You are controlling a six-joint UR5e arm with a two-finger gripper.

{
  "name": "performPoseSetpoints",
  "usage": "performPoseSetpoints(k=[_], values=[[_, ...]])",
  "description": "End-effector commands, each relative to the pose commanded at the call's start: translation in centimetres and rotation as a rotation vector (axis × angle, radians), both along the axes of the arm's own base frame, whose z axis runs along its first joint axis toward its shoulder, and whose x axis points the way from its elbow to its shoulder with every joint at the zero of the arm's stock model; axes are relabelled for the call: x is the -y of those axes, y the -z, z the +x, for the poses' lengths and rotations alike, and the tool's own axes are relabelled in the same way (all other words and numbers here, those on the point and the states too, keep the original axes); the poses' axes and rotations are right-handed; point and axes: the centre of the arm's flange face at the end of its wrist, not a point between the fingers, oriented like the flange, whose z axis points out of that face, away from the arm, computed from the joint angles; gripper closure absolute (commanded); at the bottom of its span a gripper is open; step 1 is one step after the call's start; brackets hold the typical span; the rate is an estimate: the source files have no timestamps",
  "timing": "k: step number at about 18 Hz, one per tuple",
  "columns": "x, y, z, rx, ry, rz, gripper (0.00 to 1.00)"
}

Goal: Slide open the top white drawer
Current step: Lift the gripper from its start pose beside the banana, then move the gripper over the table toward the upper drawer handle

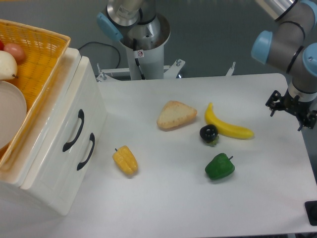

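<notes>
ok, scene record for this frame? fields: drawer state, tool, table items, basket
top drawer: glossy white plastic top drawer with curved black handle, closed
lower drawer: matching white lower drawer, closed
tool: black two-finger tool at the table's right edge, far from the cabinet, holding nothing; finger gap unclear
table items: triangular bread slice, yellow banana, green bell pepper, yellow bell pepper, small dark eggplant
basket: yellow woven basket atop cabinet

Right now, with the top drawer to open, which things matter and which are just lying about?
For the job:
top drawer
its black handle
gripper

Lying about:
banana
green pepper
yellow pepper
bread
dark vegetable
lower drawer
basket
</notes>
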Motion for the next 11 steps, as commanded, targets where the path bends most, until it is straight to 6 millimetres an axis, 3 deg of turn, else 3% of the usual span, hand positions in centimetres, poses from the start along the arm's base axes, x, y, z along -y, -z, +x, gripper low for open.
performPoseSetpoints(k=[4,7,11], values=[[-1.1,-0.3,0.8,0.005,-0.244,0.049,0.00],[-4.3,-1.8,2.6,0.017,-0.248,0.140,0.00],[-4.6,-3.7,6.3,0.060,-0.280,0.246,0.00]])
